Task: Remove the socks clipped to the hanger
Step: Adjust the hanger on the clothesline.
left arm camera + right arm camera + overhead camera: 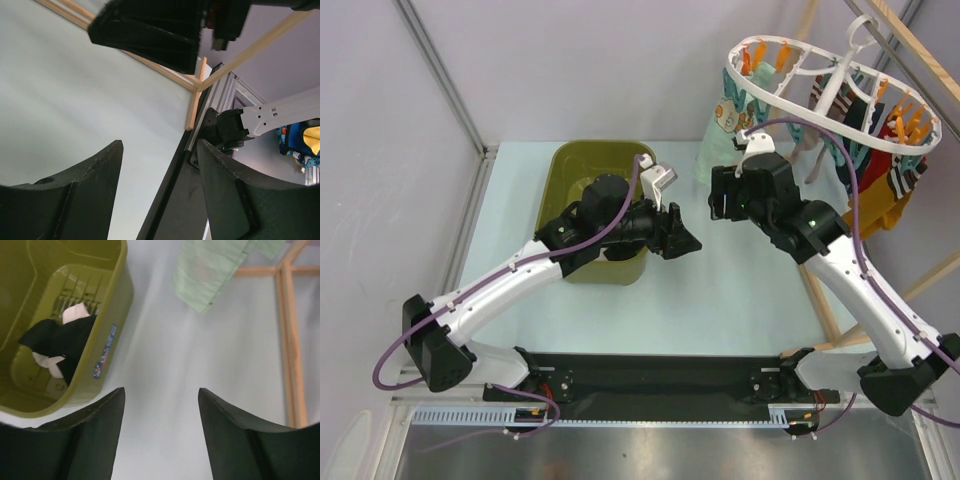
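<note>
- The tub [582,165] stood at the far left of the table [740,290], with the left arm reaching over its near right corner.
- The left gripper [682,238] hovered just right of the tub, its jaws spread wide and holding nothing; the left wrist view showed the right gripper and the wooden frame beyond its fingers.
- The right gripper [720,200] hung farther right of the tub, apart from the left one, also wide and empty, over bare table.
- Inside the tub lay a black sock [60,337] with bits of pale fabric [75,312] beside it.
- The hanger [800,108] hung well to the right of the tub and farther back, from the rack [255,271].
- A mint sock [725,125] dangled from the hanger's end nearest the tub, just beyond the right gripper.
- The other socks [895,175], red, striped, black and mustard, were bunched at the hanger's end farthest from the tub.
</note>
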`<state>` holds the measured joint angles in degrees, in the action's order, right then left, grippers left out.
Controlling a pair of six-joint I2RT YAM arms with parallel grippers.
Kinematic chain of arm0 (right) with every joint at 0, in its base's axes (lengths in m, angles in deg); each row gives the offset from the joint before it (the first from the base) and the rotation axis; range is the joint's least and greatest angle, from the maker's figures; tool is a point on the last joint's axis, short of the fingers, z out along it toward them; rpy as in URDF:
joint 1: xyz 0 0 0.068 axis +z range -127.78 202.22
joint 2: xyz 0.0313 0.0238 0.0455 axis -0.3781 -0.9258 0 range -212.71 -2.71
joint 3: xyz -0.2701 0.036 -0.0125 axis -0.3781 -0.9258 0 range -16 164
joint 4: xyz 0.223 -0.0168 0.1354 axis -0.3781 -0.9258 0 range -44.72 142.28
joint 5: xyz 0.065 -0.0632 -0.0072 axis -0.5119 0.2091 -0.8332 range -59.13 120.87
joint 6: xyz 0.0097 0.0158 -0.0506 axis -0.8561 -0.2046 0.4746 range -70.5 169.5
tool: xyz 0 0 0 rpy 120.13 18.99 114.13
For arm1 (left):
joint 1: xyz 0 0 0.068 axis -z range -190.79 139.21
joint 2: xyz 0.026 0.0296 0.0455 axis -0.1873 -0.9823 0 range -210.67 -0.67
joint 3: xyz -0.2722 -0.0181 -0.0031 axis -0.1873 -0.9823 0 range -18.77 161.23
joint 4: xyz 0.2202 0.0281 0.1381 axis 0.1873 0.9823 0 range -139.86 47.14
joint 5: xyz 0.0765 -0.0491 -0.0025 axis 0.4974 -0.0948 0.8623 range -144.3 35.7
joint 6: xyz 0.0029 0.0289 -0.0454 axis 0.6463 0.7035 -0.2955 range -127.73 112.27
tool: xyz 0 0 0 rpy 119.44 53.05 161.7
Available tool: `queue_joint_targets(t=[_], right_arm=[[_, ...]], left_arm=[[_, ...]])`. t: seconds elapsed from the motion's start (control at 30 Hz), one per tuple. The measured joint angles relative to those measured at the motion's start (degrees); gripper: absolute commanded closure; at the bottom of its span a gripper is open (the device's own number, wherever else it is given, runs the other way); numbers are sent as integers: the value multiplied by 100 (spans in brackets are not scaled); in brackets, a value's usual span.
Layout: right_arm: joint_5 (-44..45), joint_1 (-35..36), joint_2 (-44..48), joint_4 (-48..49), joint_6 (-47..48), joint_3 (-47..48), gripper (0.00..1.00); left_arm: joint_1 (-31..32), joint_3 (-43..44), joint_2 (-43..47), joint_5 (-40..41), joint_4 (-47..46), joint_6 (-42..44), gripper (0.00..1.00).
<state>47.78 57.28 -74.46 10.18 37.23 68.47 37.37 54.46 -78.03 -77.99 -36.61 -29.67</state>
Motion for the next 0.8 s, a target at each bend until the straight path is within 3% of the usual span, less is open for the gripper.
queue_joint_targets(t=[0.17, 0.47, 0.67, 0.8], right_arm=[[-151, 9, 625, -267, -240, -376, 22], [308, -313, 2059, -1082, -1043, -1502, 20], [938, -468, 2712, -1370, -1451, -2214, 19], [848, -509, 3062, -1270, -1488, -2627, 18]], left_arm=[[0, 0, 28, 7, 17, -2, 33], [-4, 201, -13, 170, 131, 7, 33], [-138, 1185, -538, 446, 181, 52, 31], [-271, 2133, -1145, 782, 136, 192, 30]])
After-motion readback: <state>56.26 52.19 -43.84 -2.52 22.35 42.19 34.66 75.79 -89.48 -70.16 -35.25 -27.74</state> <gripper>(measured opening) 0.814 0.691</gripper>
